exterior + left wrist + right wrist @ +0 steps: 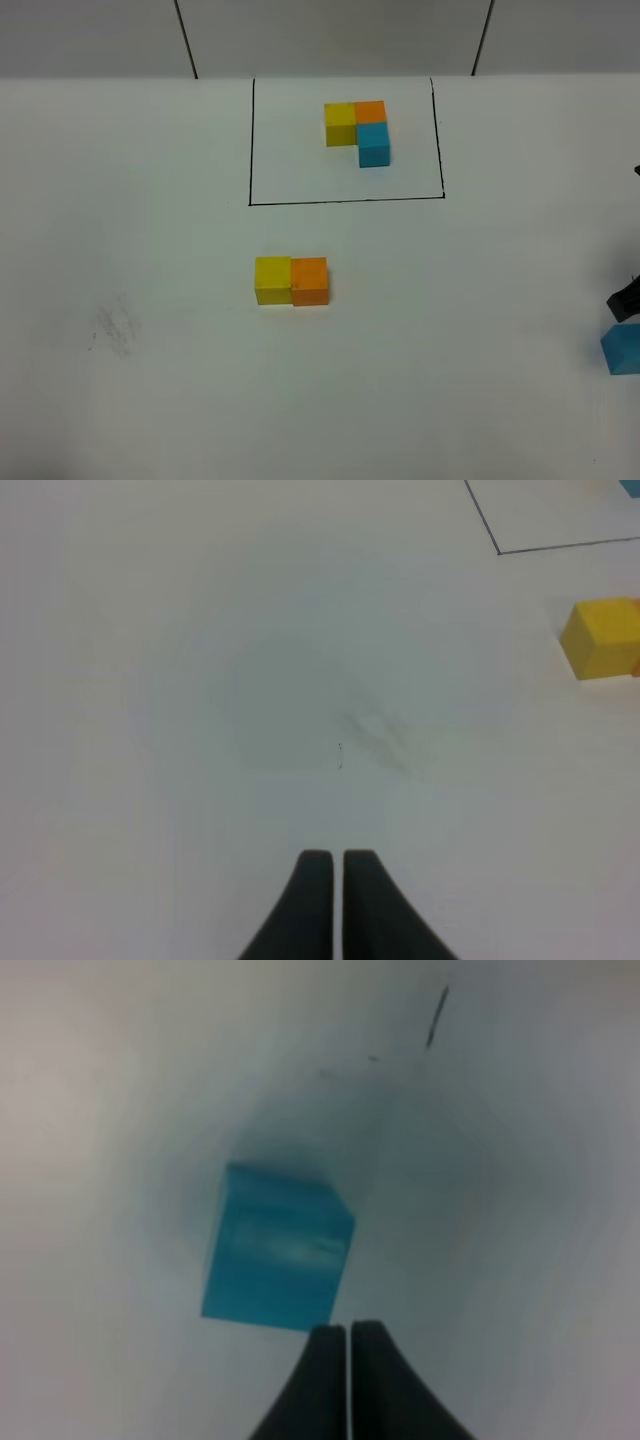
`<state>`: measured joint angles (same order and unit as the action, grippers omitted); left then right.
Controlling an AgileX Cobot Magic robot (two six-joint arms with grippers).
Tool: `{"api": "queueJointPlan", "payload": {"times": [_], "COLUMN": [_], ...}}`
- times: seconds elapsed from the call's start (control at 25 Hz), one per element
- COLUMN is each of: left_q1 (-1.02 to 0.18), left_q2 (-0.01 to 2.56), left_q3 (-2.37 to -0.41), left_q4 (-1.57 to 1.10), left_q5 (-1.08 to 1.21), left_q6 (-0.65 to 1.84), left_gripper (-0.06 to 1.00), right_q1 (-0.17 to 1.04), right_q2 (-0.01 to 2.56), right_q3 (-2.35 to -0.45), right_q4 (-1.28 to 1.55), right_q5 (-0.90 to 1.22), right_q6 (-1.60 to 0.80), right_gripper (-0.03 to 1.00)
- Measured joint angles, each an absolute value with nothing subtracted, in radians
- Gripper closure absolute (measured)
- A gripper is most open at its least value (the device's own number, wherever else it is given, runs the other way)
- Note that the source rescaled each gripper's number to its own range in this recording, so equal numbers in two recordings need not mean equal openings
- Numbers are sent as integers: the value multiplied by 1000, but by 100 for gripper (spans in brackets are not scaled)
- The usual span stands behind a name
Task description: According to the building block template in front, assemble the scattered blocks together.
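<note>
Building block template (358, 130): framed, 12 o'clock on desk (150, 400).
Yellow cube (272, 279), orange cube (309, 281): touching, desk centre; I judge this step done.
Blue cube (622, 349): 4 o'clock edge, well apart; left to place at orange's 6 o'clock.
Left jaws, right jaws: clenched, empty.

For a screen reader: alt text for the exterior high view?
A yellow cube and an orange cube sit touching on a white table; behind them sits a black-framed L template, and a blue cube lies at the right edge.
</note>
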<state>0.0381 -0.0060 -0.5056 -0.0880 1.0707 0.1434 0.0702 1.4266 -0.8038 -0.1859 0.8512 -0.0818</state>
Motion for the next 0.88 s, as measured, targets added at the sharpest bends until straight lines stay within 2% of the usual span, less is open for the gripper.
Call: {"api": "queueJointPlan", "payload": {"times": [0.08,0.2,0.32,0.48,0.56,0.68,0.88], "left_q1": [38,38,38,38,38,38,38], "left_q2": [-6,-6,-6,-6,-6,-6,-6], "left_q3": [-506,-506,-506,-506,-506,-506,-506], "left_q4": [-88,-88,-88,-88,-88,-88,-88], "left_q5": [1071,1071,1071,1071,1071,1071,1071], "left_q6": [145,145,145,145,145,145,145], "left_gripper": [94,94,94,94,94,94,94], "right_q1": [70,70,70,70,70,70,70], "right_q2": [1423,1421,1421,1421,1421,1420,1419], "right_q3": [-776,-746,-725,-720,-709,-667,-585], "right_q4": [-186,-177,-160,-155,-155,-155,-155], "right_q5": [829,769,715,686,673,646,561], "right_q6": [-50,-11,19,78,117,163,192], "right_gripper": [93,84,66,36,25,21,22]}}
